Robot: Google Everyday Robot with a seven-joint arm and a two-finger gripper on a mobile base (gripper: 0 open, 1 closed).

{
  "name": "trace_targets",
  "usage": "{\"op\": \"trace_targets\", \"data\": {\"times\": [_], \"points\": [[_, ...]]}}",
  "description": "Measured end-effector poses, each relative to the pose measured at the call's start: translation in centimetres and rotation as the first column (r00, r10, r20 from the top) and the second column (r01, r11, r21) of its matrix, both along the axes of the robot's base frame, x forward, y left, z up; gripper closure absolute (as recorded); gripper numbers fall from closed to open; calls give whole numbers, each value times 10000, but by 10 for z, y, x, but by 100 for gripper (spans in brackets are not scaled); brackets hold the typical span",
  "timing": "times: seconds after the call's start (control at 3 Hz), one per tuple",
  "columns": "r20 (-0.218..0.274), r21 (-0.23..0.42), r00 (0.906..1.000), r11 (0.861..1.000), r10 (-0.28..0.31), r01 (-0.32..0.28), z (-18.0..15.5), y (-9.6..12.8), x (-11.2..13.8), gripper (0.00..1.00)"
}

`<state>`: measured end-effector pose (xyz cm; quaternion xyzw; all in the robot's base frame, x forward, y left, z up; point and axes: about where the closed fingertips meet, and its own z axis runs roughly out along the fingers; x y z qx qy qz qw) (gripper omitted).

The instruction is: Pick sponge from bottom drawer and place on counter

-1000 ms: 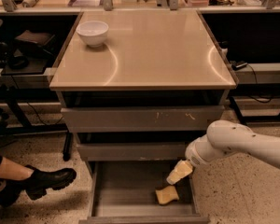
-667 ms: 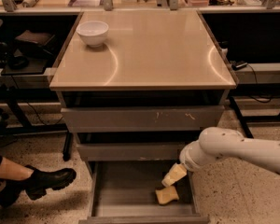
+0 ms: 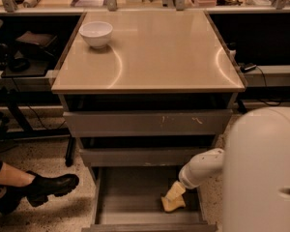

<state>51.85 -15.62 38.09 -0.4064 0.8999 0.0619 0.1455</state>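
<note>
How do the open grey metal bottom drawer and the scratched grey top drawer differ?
The bottom drawer is pulled out, floor visible; the scratched drawer shows only its front. The bottom drawer holds the small yellow sponge, with the gripper at it; the scratched drawer's inside is hidden. Both are grey.

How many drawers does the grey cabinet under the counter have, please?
3: the top drawer with scratch marks, the middle drawer below it, and the bottom drawer pulled open, with the end effector right above the sponge inside. None looks hidden.

One high view, facing down over counter (image 3: 150, 57), near, tool (image 3: 174, 196) inside open bottom drawer (image 3: 128, 197)
</note>
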Motion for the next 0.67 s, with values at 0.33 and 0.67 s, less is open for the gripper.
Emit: {"op": "trace_targets", "data": {"times": [0.33,0.67], "points": [[478,-99,9978,9989,-456,461,4,1,25,0],[472,-99,9979,9989,-453,458,3,1,25,0]]}}
